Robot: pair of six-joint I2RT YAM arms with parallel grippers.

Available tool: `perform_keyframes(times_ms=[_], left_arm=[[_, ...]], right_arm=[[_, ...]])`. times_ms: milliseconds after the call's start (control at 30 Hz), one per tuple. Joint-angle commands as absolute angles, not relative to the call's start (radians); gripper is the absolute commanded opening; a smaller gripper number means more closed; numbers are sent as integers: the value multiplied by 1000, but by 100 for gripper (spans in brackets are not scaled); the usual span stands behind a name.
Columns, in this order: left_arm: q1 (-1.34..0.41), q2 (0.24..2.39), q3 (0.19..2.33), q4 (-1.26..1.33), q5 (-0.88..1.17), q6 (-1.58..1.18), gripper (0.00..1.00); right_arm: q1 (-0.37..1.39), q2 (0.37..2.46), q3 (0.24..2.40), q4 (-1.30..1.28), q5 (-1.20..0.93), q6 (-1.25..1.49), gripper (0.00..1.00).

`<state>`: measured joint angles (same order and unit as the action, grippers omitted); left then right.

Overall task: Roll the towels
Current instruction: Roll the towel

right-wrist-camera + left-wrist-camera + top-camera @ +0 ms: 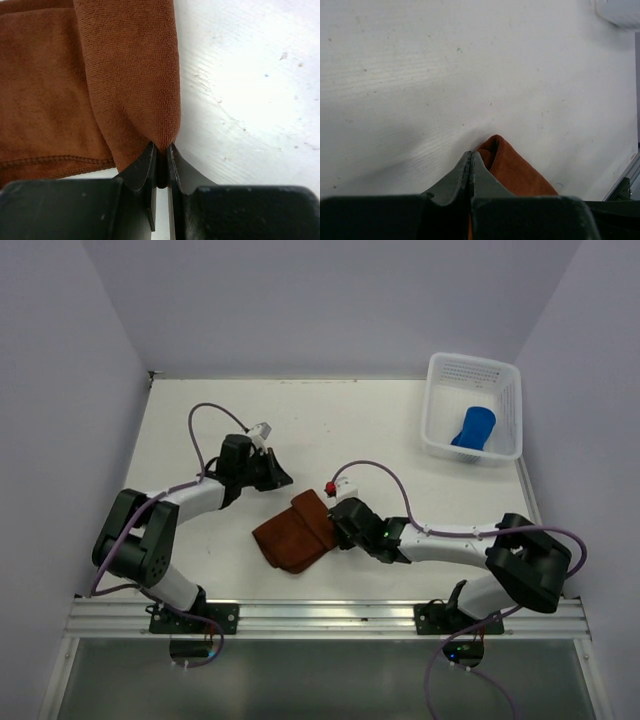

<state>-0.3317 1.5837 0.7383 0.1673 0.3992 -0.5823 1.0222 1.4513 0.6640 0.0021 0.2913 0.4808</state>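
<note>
The rust-brown towel (295,532) lies partly folded on the table between the arms. My right gripper (338,520) is shut on its folded right edge; in the right wrist view the cloth (75,75) is pinched between the jaws (162,149). My left gripper (283,478) is shut, just beyond the towel's far corner. In the left wrist view the jaws (470,154) are pressed together with the towel (515,167) showing just behind the right finger. The royal blue towel (473,427) lies rolled in the basket.
The white perforated basket (505,390) stands at the back right of the table; its corner shows in the left wrist view (620,12). An aluminium rail (320,615) runs along the near edge. Purple walls close in on three sides.
</note>
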Motion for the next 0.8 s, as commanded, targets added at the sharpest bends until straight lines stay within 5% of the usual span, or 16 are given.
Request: perform_keyframes(times_ms=[0,433,767], left_arm=[[-321,1513,792,152,387,-557,0],[-321,1404,773,107,354,-537,0],[-321,1324,736,69,333,-520,0]], right_arm=[[1077,1422,741,-92,464,368,0],[1334,1660,998,-366,966,319,0],[1514,1920,1219,-546,1126,304,0]])
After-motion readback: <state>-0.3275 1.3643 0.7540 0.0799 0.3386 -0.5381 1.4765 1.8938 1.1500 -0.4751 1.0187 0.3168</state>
